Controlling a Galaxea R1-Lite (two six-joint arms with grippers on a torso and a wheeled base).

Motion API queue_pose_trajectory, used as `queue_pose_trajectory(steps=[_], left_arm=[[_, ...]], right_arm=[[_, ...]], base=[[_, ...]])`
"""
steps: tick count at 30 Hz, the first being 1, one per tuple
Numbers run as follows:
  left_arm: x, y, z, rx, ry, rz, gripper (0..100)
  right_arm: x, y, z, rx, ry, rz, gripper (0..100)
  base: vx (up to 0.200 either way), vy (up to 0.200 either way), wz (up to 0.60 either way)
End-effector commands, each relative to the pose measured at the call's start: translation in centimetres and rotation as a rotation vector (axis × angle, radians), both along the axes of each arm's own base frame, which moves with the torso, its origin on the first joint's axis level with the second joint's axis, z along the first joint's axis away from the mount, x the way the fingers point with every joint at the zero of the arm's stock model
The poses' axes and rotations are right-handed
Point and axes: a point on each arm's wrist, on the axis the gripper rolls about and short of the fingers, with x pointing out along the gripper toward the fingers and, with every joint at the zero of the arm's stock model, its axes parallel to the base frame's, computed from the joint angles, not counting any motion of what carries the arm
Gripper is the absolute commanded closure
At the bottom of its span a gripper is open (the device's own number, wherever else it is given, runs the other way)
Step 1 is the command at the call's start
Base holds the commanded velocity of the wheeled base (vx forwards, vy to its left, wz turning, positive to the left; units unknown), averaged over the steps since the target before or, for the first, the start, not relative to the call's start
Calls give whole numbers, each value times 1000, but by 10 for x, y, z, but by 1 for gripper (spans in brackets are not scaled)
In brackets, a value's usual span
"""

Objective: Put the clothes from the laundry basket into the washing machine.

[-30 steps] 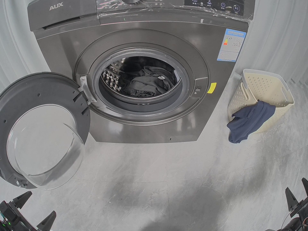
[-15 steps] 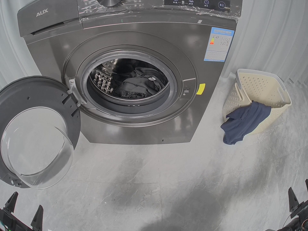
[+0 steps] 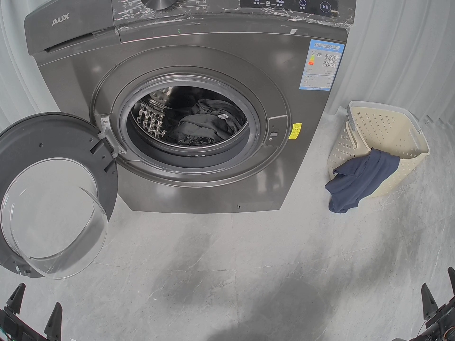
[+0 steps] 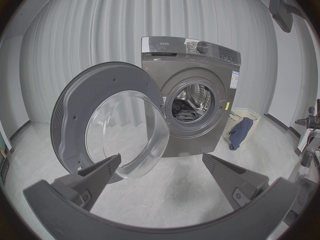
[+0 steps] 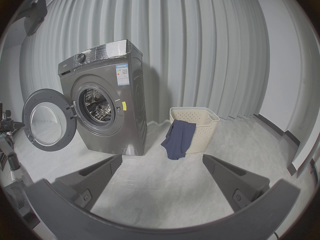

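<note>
Plainly, the washing machine [image 3: 199, 48] stood with its door [image 3: 52, 138] swung open and dark clothes [image 3: 204, 124] in its drum. Just beside the machine sat the basket [image 3: 379, 119], a blue garment [image 3: 362, 178] draped over its rim onto the floor. The left gripper [image 4: 161, 155] and right gripper [image 5: 162, 156] hung well back from the machine, fingers apart, empty. Pinching the bunched cloth at the rim and lifting clear would likely serve best.

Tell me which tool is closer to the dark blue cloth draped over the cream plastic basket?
Right. The right tool faces the dark blue cloth; the left tool is far across, before the open grey door.
</note>
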Motion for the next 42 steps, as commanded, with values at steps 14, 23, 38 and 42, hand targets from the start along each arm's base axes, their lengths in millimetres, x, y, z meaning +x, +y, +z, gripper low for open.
queue_pose_trajectory(steps=[14,23,38,42], left_arm=[[0,1,-5,-27,6,25,0],[0,1,-5,-28,6,25,0],[0,0,-5,-19,6,11,0],[0,0,-5,-19,6,13,0]], right_arm=[[1,0,-5,0,10,0,0],[1,0,-5,0,12,0,0],[1,0,-5,0,12,0,0],[1,0,-5,0,12,0,0]], base=[[0,-200,0],[0,-200,0],[40,-80,0],[150,0,0]])
